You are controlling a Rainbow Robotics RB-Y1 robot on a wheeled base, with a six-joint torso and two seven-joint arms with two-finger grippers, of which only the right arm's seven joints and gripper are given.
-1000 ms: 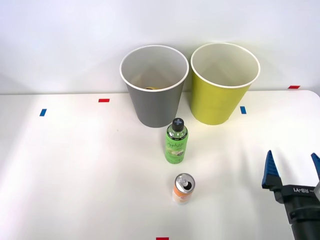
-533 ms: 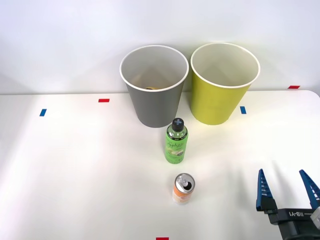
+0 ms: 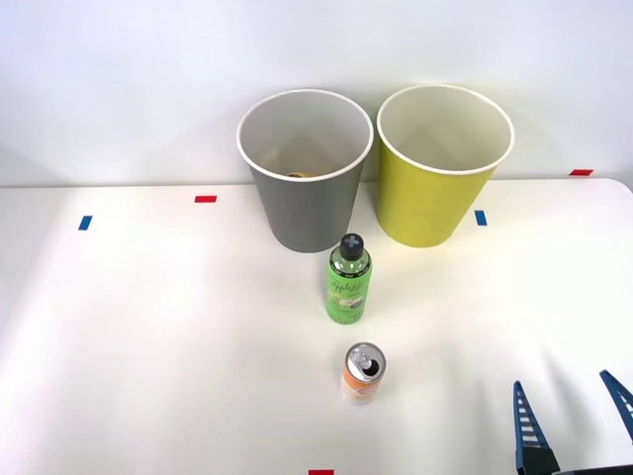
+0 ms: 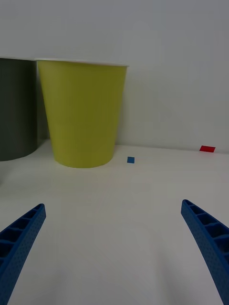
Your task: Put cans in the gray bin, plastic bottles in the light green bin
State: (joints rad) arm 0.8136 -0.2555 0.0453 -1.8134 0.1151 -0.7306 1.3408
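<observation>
Two items were left standing on the tabletop (image 3: pixel 148 327) when I checked: the green plastic bottle (image 3: pixel 347 280), upright just in front of the gray bin (image 3: pixel 305 170), and the orange-white can (image 3: pixel 363 373), upright nearer my side and well apart from both bins. A sliver of yellow showed low inside the gray bin (I took it for the yellow can, though too little was visible to be sure). The light green bin (image 3: pixel 445 164) stood beside the gray one, nothing visible inside it from the front view.

What changed: over the last second the right gripper (image 3: pixel 571 426) had slid back toward the near right corner of the tabletop. A second ago its whole wrist block was in the front view; at this check just the two blue fingers and a bit of their black mount poked up from the bottom edge. The fingers were spread wide apart with nothing between them, and the wrist view (image 4: pixel 19 238) agreed, looking across bare tabletop at the light green bin (image 4: pixel 82 114).

My reading: the arm was retreating empty-handed, most likely between items. Neither bottle nor can had shifted. Both remained to be sorted, bottle to the light green bin, can to the gray one, and which the arm would go for I couldn't judge from this pose.
</observation>
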